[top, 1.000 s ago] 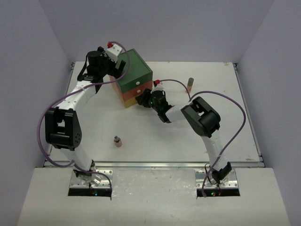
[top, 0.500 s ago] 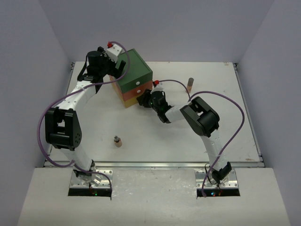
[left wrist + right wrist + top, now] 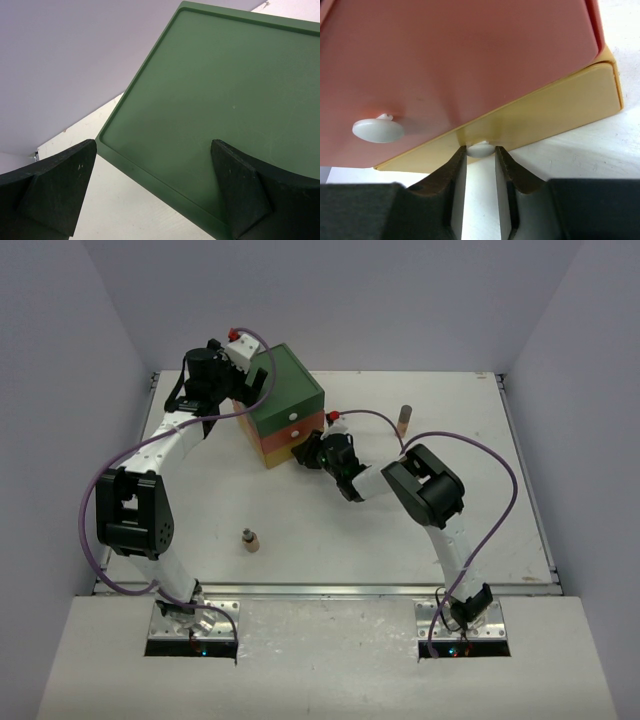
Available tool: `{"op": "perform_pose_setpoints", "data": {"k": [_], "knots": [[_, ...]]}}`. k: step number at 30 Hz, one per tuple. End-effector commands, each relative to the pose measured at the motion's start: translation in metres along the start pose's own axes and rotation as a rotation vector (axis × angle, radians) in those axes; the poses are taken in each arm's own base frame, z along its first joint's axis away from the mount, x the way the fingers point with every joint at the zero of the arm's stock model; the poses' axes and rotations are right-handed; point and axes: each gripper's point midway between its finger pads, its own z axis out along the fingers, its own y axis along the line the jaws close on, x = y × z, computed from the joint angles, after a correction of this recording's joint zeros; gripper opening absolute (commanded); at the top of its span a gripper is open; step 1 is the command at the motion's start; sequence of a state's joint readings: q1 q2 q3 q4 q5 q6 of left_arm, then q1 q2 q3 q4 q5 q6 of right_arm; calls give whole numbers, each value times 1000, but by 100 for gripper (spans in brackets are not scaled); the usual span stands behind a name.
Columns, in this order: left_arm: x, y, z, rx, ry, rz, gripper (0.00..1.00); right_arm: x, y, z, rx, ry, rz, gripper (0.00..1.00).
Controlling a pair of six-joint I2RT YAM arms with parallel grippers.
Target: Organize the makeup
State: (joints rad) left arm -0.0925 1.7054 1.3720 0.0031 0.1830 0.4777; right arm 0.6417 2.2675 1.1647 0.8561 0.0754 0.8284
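A small tan bottle with a dark cap (image 3: 251, 540) stands on the table near the front left. A taller tan bottle (image 3: 405, 419) stands at the back right. My right gripper (image 3: 304, 452) is at the front of the three-drawer box (image 3: 285, 390). In the right wrist view it (image 3: 480, 150) is shut on the white knob (image 3: 480, 148) of the yellow bottom drawer (image 3: 560, 105). My left gripper (image 3: 243, 390) is open and empty, held over the back left edge of the green top (image 3: 225, 85). No palettes are in view.
The orange middle drawer (image 3: 470, 60) with its white knob (image 3: 377, 129) sits closed above the yellow one. White walls close in the table on three sides. The right arm's elbow (image 3: 425, 485) is raised over the table's right side.
The right arm's elbow has edged slightly left towards the box. The left arm and both bottles have not moved.
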Motion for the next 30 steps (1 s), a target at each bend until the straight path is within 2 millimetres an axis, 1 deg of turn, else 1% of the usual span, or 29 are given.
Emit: {"op": "perform_pose_setpoints", "data": {"k": [1,8,11,12,15,16,19,21,23,25,27,28,29,30], "knots": [[105,-41,-10,119,333,-18,100,-27,-8,9,12,-94,-35,25],[104,-40,-10,118,335,-13,100,-30,-9,6,12,-96,-79,11],[104,-40,-9,116,336,-11,100,-28,-8,-2,6,-83,-89,7],[105,-41,-9,117,338,-11,100,-24,-10,-8,8,-71,-92,6],[106,-40,-7,116,342,-12,100,-21,-10,-24,6,-56,-94,5],[107,-40,-7,116,343,-14,100,-25,-7,-30,3,-60,-94,4],[105,-41,-7,116,337,-17,100,-13,-14,-52,17,-24,-94,4],[104,-40,-7,114,333,-18,100,-14,-12,-67,15,-19,-96,4],[103,-39,-7,112,331,-19,100,-5,-19,-85,33,6,-97,4],[102,-39,-8,113,329,-21,100,0,-23,-101,43,20,-97,4],[102,-39,-8,112,330,-22,100,4,-25,-112,48,32,-99,6],[101,-40,-8,112,328,-21,100,10,-30,-120,60,51,-102,6],[103,-40,-8,114,332,-23,100,8,-27,-120,52,45,-102,6],[102,-39,-8,112,330,-24,100,11,-29,-125,56,62,-109,9]]}}
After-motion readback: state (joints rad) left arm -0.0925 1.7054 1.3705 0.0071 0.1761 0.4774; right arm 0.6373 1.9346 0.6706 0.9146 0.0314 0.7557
